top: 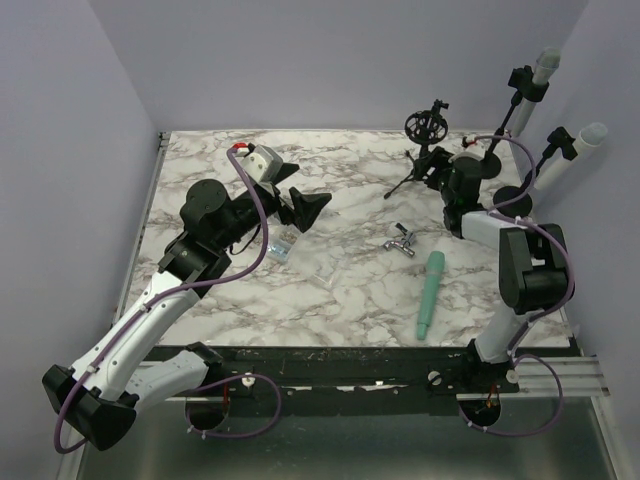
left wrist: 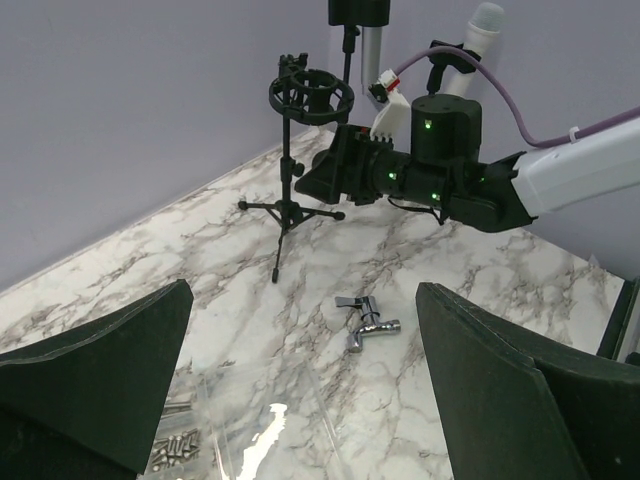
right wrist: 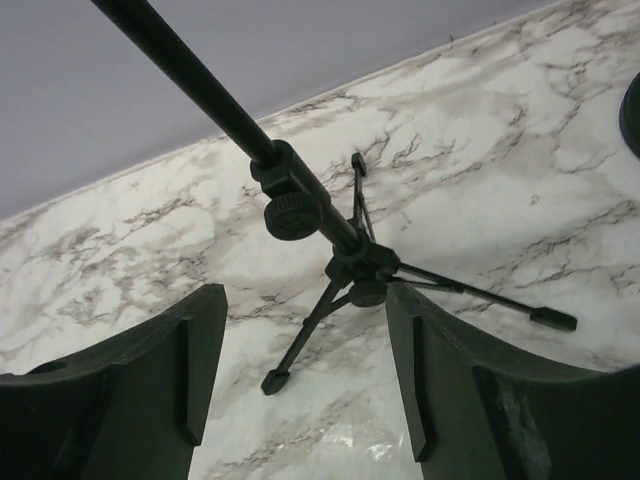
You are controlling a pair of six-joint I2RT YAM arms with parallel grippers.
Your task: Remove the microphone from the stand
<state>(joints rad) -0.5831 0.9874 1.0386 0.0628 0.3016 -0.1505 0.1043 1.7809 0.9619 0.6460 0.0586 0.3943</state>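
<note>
The slim teal-green microphone [top: 431, 293] lies flat on the white marble-patterned table [top: 330, 290], well apart from the black tripod stand with the ring-shaped cradle [top: 428, 128]. The right gripper [right wrist: 305, 330] sits low by the stand's legs, fingers parted just short of the pole and seemingly not touching it. The left gripper [left wrist: 300, 310] is spread wide, gripping nothing.
</note>
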